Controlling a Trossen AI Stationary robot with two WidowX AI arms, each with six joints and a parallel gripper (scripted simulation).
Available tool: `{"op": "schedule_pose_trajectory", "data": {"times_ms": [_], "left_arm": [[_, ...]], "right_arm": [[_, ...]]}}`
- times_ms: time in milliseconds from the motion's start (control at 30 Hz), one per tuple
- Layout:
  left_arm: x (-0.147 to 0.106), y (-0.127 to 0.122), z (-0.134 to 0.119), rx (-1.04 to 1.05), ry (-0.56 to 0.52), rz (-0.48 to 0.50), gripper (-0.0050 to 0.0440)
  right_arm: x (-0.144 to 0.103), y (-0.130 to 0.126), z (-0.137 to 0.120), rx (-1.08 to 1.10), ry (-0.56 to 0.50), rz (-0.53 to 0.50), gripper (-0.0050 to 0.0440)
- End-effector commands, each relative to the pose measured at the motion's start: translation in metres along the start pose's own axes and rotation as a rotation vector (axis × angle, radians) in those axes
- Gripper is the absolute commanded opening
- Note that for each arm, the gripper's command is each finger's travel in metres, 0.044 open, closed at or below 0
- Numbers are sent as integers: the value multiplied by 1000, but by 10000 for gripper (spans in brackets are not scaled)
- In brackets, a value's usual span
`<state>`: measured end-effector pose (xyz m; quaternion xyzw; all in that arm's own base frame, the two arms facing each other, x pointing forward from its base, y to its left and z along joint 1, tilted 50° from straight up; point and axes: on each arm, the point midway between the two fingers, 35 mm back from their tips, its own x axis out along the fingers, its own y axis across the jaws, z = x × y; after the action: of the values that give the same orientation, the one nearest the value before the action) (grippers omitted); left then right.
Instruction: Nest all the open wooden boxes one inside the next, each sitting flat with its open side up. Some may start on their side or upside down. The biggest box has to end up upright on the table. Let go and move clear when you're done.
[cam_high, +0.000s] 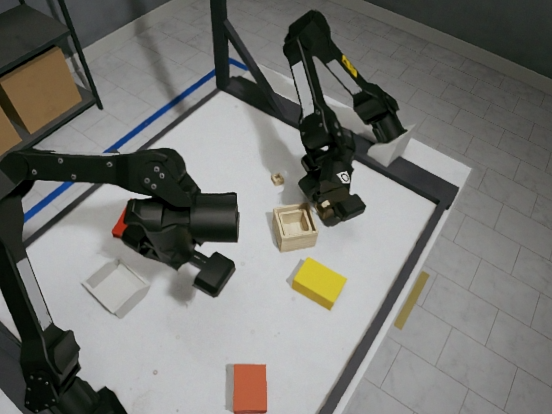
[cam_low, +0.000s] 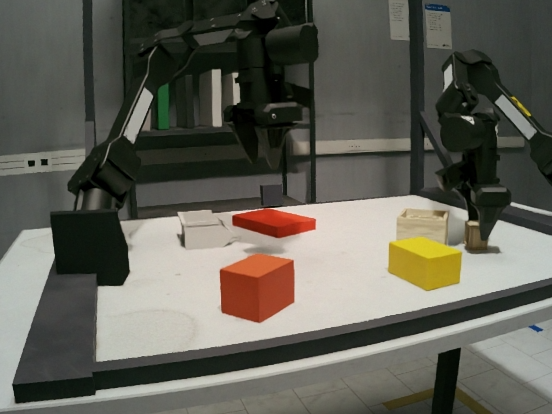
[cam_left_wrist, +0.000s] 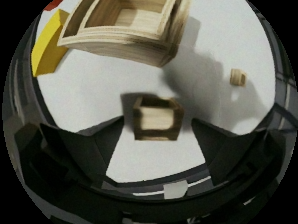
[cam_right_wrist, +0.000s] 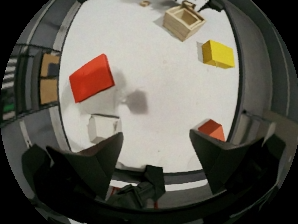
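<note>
Top view: right of centre, the open left gripper (cam_high: 326, 209) (cam_low: 477, 231) (cam_left_wrist: 158, 120) (cam_right_wrist: 187, 5) straddles a loose wooden box (cam_high: 326, 204) (cam_low: 476, 237) (cam_left_wrist: 155, 119) (cam_right_wrist: 188, 5) beside the nested pair (cam_high: 295, 243) (cam_low: 422, 231) (cam_left_wrist: 117, 53) (cam_right_wrist: 177, 25), seemingly for pickup, needing closing, then righting; the right gripper (cam_high: 212, 280) (cam_low: 260, 162) (cam_right_wrist: 156, 134) hangs open, left of centre.
</note>
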<state>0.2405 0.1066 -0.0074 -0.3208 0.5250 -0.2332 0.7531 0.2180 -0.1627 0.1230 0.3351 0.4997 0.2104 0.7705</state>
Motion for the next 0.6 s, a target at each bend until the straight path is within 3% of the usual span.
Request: {"op": "schedule_pose_trajectory", "data": {"times_ms": [0, 333, 433, 500, 567], "left_arm": [[8, 1, 5, 8, -25, 16, 400], [18, 3, 6, 8, -24, 17, 400], [16, 3, 8, 15, -28, 23, 328], [16, 3, 8, 15, -28, 23, 328], [16, 3, 8, 15, -28, 23, 280]], "right_arm": [[-2, 0, 3, -10, -5, -3, 400], [-2, 0, 3, -10, -5, -3, 400], [-2, 0, 3, -10, -5, -3, 400], [-2, 0, 3, -10, -5, -3, 400], [-2, 0, 3, -10, -5, -3, 400]]}}
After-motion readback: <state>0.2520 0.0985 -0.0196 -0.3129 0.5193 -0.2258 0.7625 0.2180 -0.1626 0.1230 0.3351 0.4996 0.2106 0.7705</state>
